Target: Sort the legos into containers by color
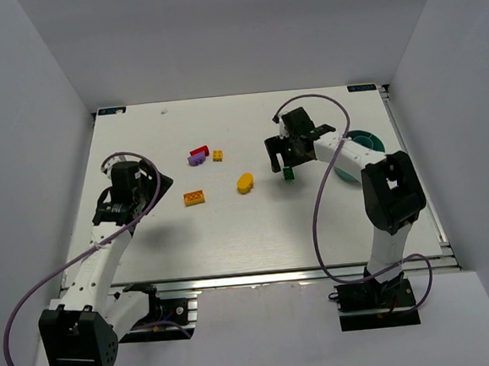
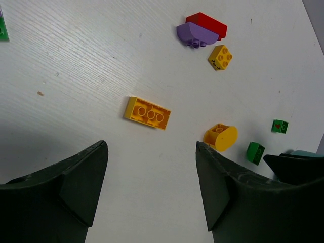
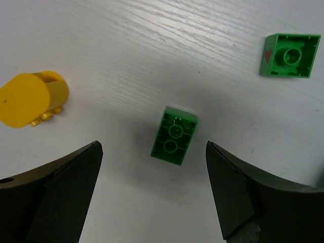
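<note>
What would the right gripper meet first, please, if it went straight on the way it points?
Probably the oblong green brick, lying straight ahead of the right gripper, between its open jaws, slightly right of centre. Depth is unclear, but nothing else shows in between.

The white, wood-grained surface point(image 1: 232, 235) in front of me carries a loose scatter of bricks. On the far left of the group, a red brick point(image 1: 199, 151) and a purple brick point(image 1: 196, 160) lie touching, with a small orange brick point(image 1: 217, 155) just beside them. Nearer me lies a long orange brick point(image 1: 195, 198), studs up. To its right is a yellow oval brick point(image 1: 244, 183). Further right, a green oblong brick point(image 3: 173, 135) and a green square brick point(image 3: 289, 55) lie apart, both hollow side up. A teal bowl point(image 1: 368, 136) sits toward my right edge.
</note>
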